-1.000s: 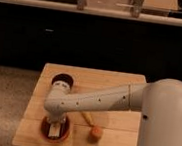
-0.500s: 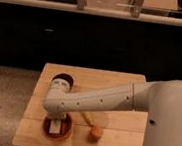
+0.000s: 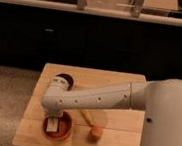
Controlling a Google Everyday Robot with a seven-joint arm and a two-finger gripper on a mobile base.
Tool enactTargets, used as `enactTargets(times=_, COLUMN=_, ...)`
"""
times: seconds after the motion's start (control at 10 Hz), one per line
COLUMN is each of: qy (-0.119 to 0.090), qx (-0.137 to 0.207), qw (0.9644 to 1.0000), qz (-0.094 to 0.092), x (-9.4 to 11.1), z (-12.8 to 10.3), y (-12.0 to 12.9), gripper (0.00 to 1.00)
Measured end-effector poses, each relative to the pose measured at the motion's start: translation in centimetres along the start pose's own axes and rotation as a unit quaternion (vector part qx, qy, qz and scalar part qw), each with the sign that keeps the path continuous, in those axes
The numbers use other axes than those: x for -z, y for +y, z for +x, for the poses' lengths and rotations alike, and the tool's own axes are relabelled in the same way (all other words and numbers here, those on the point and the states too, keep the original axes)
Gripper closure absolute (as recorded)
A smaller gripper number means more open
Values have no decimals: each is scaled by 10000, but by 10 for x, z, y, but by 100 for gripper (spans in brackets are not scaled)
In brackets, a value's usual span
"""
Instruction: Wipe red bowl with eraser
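The red bowl (image 3: 62, 127) sits near the front left of the wooden table (image 3: 118, 83). The eraser (image 3: 53, 125), a small whitish block, is inside the bowl at its left side. My gripper (image 3: 53, 119) points down into the bowl, right over the eraser, and is mostly hidden under the white wrist (image 3: 56, 97). The arm reaches in from the right across the table.
A darker maroon bowl (image 3: 65, 79) stands behind the wrist, partly hidden by it. A yellow stick-like object (image 3: 86, 118) lies right of the red bowl, and a small orange lump (image 3: 95, 133) sits near the front edge. A dark counter runs behind the table.
The wrist has shifted only slightly over the red bowl. The bowl has shifted slightly to the right and toward the back; the other objects have stayed in place.
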Motion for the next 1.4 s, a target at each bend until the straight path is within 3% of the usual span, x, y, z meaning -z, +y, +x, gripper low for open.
enactTargets(times=0.4, qy=-292, qx=96, qw=9995, qz=77, x=5, z=-31, y=-6, gripper=100)
enactTargets(times=0.7, qy=-366, qx=-96, qw=9992, qz=-110, x=12, z=-47, y=13, gripper=100)
enactTargets(times=1.0, qy=-310, qx=-313, qw=9985, qz=-321, x=20, z=-44, y=34, gripper=100)
enactTargets(times=1.4, qy=-217, qx=-445, qw=9974, qz=-525, x=24, z=-18, y=48, gripper=100)
